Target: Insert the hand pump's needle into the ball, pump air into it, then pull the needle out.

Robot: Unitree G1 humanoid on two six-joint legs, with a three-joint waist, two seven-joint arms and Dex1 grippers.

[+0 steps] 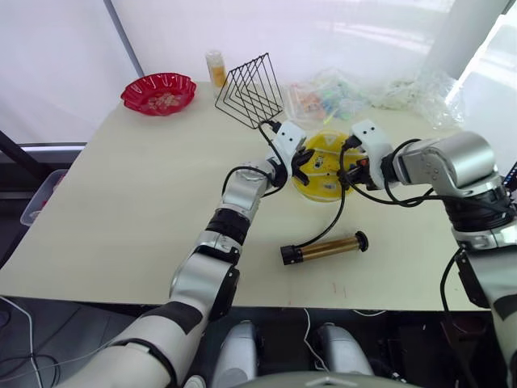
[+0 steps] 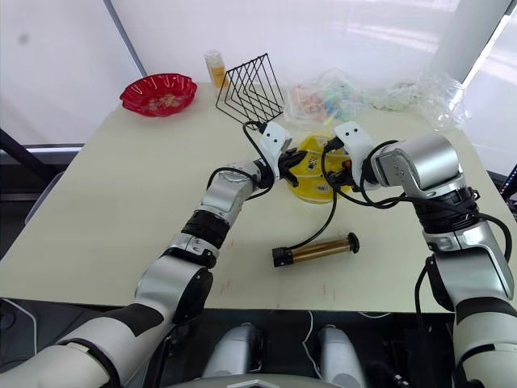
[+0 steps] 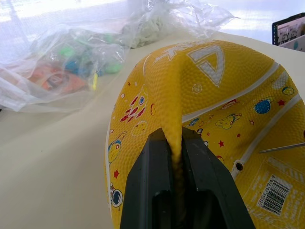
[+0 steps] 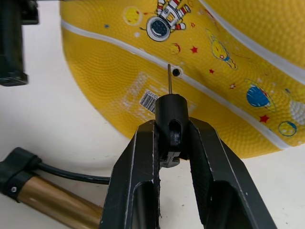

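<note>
our left hand (image 3: 178, 157) is pinching the ball (image 3: 209, 109); our right hand (image 4: 171, 143), clamping the needle (image 4: 169, 78), is risking missing the valve hole (image 4: 177, 72).

Two head cameras looked down over the scene; two wrist cameras sat close in.

The stereo pair faced forward and down from above the pale tabletop (image 1: 121, 210), far enough to take in its far edge, and both eyes shared the saggy yellow rubber ball with white seams (image 1: 323, 166). The left wrist camera looked along its black two-fingered left end effector (image 3: 177, 157), very near the ball's pinched fold. The right wrist camera looked along the right end effector (image 4: 172, 143) at the same ball's valve side, equally near.
</note>
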